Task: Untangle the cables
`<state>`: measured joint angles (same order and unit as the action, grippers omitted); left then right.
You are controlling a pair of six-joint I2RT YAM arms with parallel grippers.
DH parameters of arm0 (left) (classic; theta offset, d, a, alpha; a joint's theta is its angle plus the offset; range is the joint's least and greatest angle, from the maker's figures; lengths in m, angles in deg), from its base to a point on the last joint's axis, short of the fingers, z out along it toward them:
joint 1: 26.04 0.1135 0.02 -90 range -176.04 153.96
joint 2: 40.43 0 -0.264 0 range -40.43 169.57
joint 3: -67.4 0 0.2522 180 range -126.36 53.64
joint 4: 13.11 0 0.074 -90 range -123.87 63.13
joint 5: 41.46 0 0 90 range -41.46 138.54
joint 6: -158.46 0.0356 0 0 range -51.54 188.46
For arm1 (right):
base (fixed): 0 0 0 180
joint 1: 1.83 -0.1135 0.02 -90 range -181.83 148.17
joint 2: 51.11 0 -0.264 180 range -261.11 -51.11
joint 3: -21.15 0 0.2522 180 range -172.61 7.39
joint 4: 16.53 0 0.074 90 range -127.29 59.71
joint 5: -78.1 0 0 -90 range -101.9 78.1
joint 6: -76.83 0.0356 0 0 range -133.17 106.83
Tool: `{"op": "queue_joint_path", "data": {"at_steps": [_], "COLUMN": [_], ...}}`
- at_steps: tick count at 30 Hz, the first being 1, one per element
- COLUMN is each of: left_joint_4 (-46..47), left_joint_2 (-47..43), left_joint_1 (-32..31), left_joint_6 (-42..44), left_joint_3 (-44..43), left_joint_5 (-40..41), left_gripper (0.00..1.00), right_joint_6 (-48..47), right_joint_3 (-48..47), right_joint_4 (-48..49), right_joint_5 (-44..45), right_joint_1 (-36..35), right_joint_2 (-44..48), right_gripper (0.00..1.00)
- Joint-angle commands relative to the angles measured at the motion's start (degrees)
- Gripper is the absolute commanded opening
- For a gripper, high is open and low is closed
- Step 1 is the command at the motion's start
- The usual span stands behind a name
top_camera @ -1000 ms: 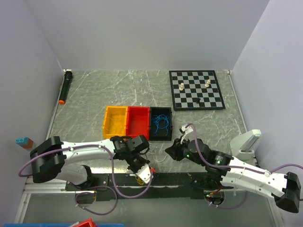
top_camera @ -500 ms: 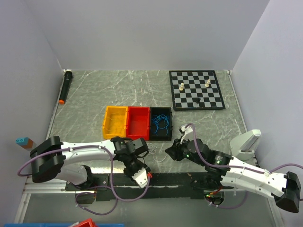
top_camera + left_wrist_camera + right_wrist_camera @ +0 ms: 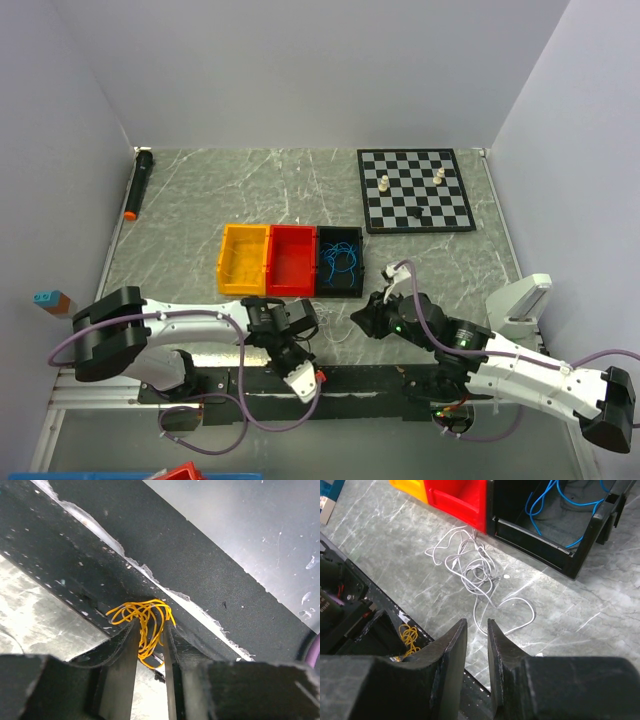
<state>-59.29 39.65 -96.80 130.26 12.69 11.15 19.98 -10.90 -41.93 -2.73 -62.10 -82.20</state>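
Cables first: the yellow one [image 3: 145,615] is a small curly clump between my left claw's [image 3: 150,630] fingers, which are still closing on its strands. Loops bulge out at 12 o'clock from the tips. Right behind the clump runs a black strip [image 3: 200,570] at the table's near edge, and the loops sit against its torn lip. From above, that claw [image 3: 305,378] hangs over the strip at 6 o'clock of the bins.

My right claw [image 3: 475,630] holds nothing; its fingers stand a narrow slit apart above bare table. At 12 o'clock from it lies the white cable [image 3: 475,572], a loose tangle on the marble, its far loops touching the foot of the red bin [image 3: 460,500] and the black bin [image 3: 535,542]. The blue cable [image 3: 545,505] lies coiled inside the black bin. At 8 o'clock in that wrist view the yellow clump shows again, beside my left arm.

From above, an orange bin [image 3: 243,258] stands touching the red one at its 9 o'clock. A chessboard [image 3: 415,190] with a few pieces lies well off at 1 o'clock, and a black torch [image 3: 138,183] at 10 o'clock by the wall.
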Motion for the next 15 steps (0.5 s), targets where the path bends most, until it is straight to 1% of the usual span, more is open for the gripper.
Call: {"op": "queue_joint_path", "data": {"at_steps": [1, 3, 5, 6, 8, 9, 12, 15], "left_joint_4": [0.3, 0.5, 1.8, 2.4, 3.6, 4.3, 7.4, 11.5], "left_joint_2": [0.4, 0.3, 0.2, 0.2, -0.2, -0.5, -1.2, -2.6], "left_joint_1": [-0.9, -1.1, -1.2, -1.2, -1.2, -1.2, -1.2, -1.1], "left_joint_6": [2.7, 3.4, 3.1, 2.6, 2.7, 2.5, 0.2, -2.6], "left_joint_3": [1.9, 2.8, 3.3, 3.6, 3.7, 3.6, 2.0, -0.6], "left_joint_5": [0.9, 2.5, 3.3, 3.6, 4.8, 5.5, 9.4, 15.8], "left_gripper": [0.3, 0.27, 0.2, 0.16, 0.03, 0.01, 0.01, 0.01], "right_joint_6": [-0.8, -1.0, -1.1, -1.1, -1.2, -1.2, -1.7, -2.1], "right_joint_3": [0.6, 0.6, 0.6, 0.5, 0.4, 0.2, -0.5, -1.3], "right_joint_4": [0.7, 0.7, 0.8, 0.7, 0.7, 0.7, 0.7, 1.1], "right_joint_5": [0.8, 0.6, 0.5, 0.3, 0.1, 0.1, -0.3, -0.8], "right_joint_1": [0.7, 0.9, 1.3, 1.4, 1.6, 1.6, 1.8, 1.9], "right_joint_2": [0.9, 1.0, 1.0, 1.0, 0.9, 0.8, 0.4, -0.3], "right_gripper": [0.3, 0.3, 0.29, 0.29, 0.29, 0.29, 0.28, 0.28]}}
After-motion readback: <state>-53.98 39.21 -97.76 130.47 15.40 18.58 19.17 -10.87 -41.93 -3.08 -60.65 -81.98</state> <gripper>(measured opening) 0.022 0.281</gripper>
